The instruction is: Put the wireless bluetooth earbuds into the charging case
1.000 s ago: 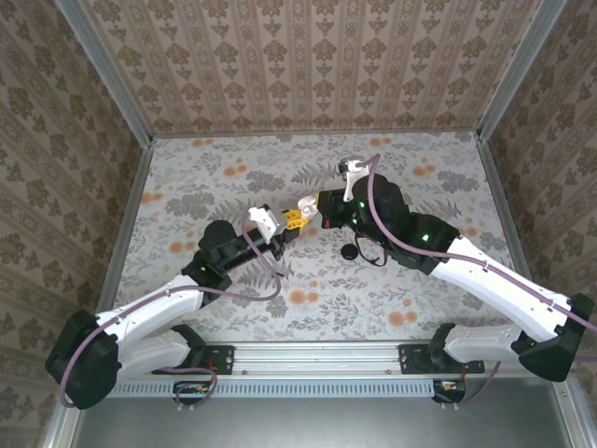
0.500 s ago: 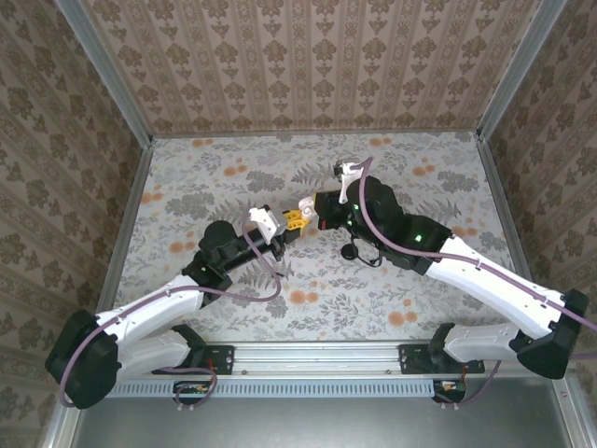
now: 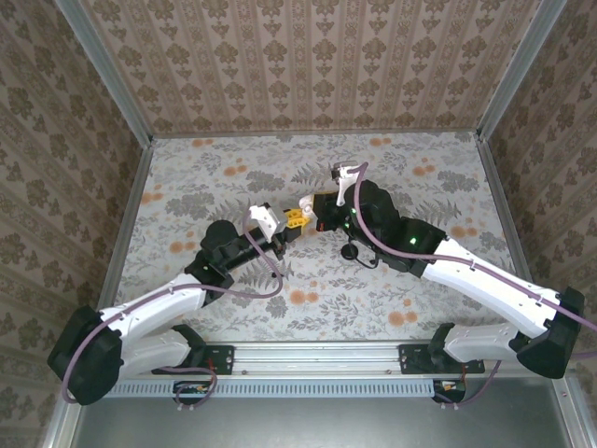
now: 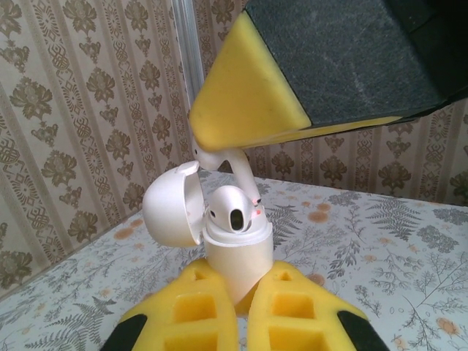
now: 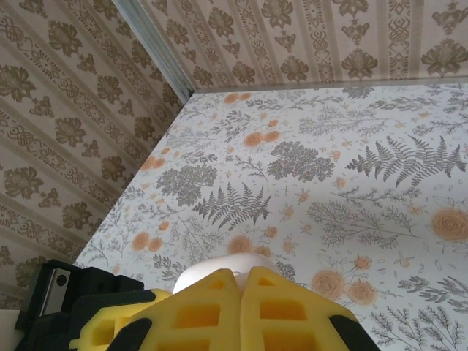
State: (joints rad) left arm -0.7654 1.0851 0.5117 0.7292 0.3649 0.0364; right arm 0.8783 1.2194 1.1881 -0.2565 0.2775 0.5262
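At six o'clock in the left wrist view, the left gripper [image 4: 245,296] clenches its yellow, hollow-ribbed fingers [image 4: 194,311] on the smooth white charging case [image 4: 235,256]. The case stands upright, its domed lid [image 4: 172,208] swung open toward nine. One glossy white earbud [image 4: 232,208] sits inside. At twelve, the right gripper [image 5: 245,281] is clamped on the second earbud [image 4: 227,162] and is above the case mouth. Overhead, a black disc [image 3: 351,252] lies on the floral table [image 3: 215,177], at four o'clock from the grippers.

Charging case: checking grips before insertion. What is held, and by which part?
Left gripper pinches the charging case by its base; right gripper, an earbud by its top.
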